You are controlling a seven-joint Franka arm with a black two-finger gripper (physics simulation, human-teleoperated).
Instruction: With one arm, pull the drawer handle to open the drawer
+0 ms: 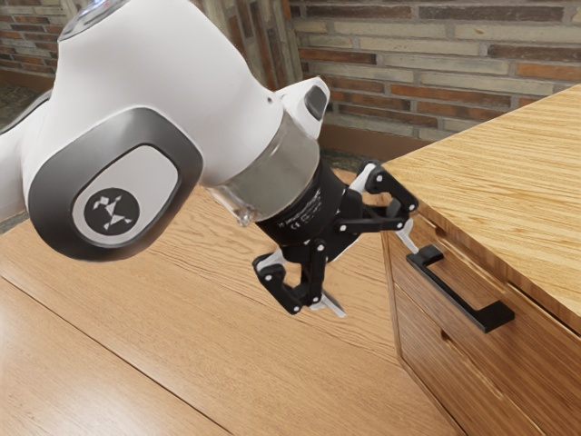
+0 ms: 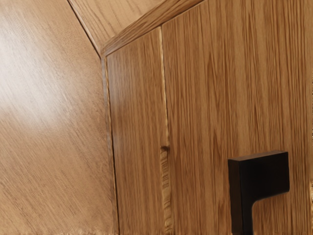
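Observation:
A wooden cabinet stands at the exterior view's right, and its top drawer [image 1: 526,350] carries a long black bar handle [image 1: 458,291]. The drawer front sits flush with the cabinet face. My black gripper [image 1: 365,272] hangs open just to the exterior view's left of the handle, fingers spread wide with nothing between them. One fingertip [image 1: 407,240] is close to the handle's near end, apart from it. In the wrist view the drawer front [image 2: 230,88] is close ahead, with one end of the handle [image 2: 257,178] just beside my hand.
The cabinet's flat wooden top [image 1: 508,173] juts out above the drawer. A lower drawer front [image 1: 445,381] lies under the top one. Wooden flooring [image 1: 163,363] spreads below my arm, and a brick wall [image 1: 427,54] stands behind.

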